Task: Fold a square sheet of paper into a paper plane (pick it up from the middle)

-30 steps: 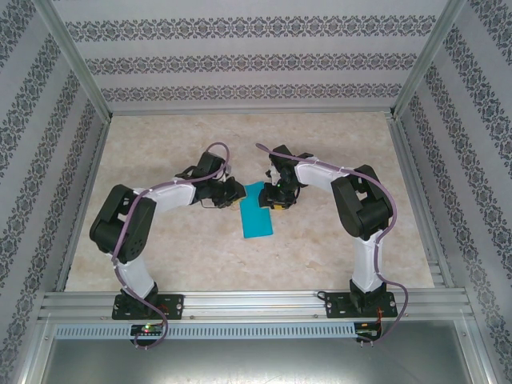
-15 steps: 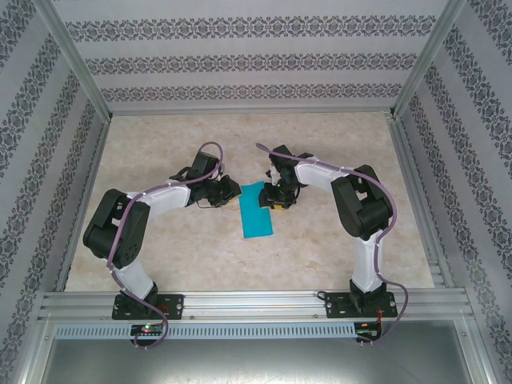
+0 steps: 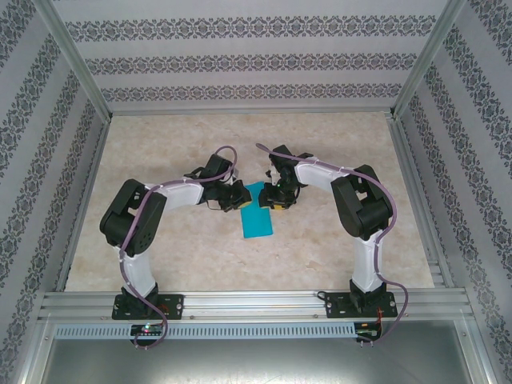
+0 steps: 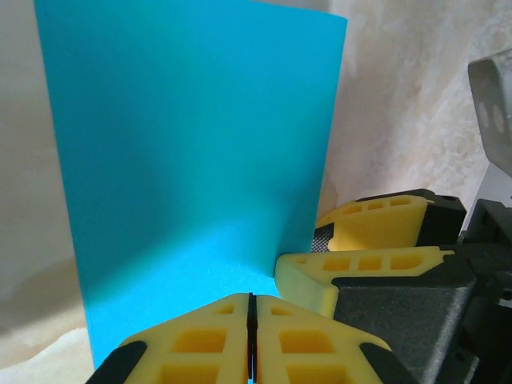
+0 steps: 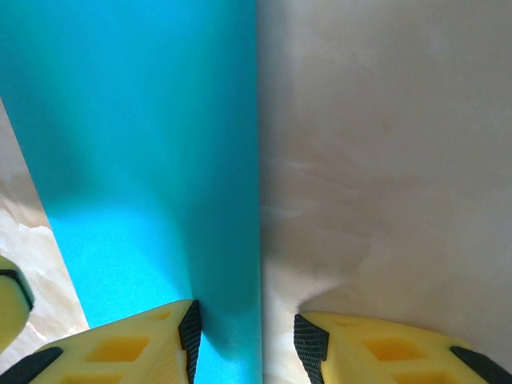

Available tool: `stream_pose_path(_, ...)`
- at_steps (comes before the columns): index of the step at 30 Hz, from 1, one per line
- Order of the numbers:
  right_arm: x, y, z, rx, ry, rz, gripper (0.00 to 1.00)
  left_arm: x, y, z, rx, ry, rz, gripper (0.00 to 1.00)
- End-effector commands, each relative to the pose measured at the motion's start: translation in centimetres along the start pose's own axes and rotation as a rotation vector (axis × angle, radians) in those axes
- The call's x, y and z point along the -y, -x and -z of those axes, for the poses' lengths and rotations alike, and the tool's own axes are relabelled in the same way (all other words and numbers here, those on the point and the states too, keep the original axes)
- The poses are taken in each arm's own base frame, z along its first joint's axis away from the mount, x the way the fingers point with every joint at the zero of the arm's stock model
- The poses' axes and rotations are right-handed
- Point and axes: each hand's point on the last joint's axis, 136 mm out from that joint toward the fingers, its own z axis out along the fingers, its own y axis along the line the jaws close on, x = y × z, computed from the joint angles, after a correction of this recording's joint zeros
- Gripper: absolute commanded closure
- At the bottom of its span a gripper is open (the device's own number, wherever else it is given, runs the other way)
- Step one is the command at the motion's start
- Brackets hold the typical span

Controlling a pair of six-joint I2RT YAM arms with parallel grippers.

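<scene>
- The left claw (image 4: 251, 298) has its two yellow fingers pressed together. Its tips sit at the left edge of the teal paper (image 3: 258, 218), toward the paper's far end. They do not pinch the paper.
- The teal paper shows as a narrow rectangle on the desk (image 3: 336, 256), midway between the two arms, with its far end between the two claws.
- The right claw (image 5: 246, 324) has its jaws apart and straddles the paper's long straight edge, one finger over the paper and the other over bare desk.
- Count: one paper, two claws.
</scene>
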Motion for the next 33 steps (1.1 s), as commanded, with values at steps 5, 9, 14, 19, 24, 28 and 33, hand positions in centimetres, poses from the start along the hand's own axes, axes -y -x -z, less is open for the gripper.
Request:
stream_pose_path(5, 10.8, -4.6, -6.1, -0.159, -0.389, -0.078, 0.56, -1.6, -1.3, -1.2, -0.071, 0.056, 0.002, 0.93)
stream_pose_path(9, 10.7, -4.7, -6.0, -0.159, -0.390, -0.076, 0.56, -2.8, -1.8, -1.7, -0.092, 0.094, 0.023, 0.97)
stream_pose_path(14, 10.4, -4.6, -5.6, -0.144, -0.389, -0.072, 0.56, -5.3, -2.8, -2.0, -0.121, 0.168, 0.058, 1.00)
stream_pose_path(19, 8.6, -3.5, -3.9, -0.085, -0.339, -0.059, 0.56, -7.8, -4.1, -2.4, -0.144, 0.217, 0.090, 1.00)
stream_pose_path(24, 4.0, -1.1, 1.0, 0.062, -0.210, -0.030, 0.53, -9.1, -4.7, -2.5, -0.161, 0.260, 0.091, 1.00)
stream_pose_path(28, 1.2, 0.1, 6.4, 0.241, -0.143, -0.021, 0.46, -9.9, -5.0, -2.6, -0.167, 0.279, 0.088, 1.00)
stream_pose_path(33, -2.2, 0.2, 8.7, 0.326, 0.001, 0.019, 0.50, -10.4, -5.2, -2.6, -0.170, 0.288, 0.083, 1.00)
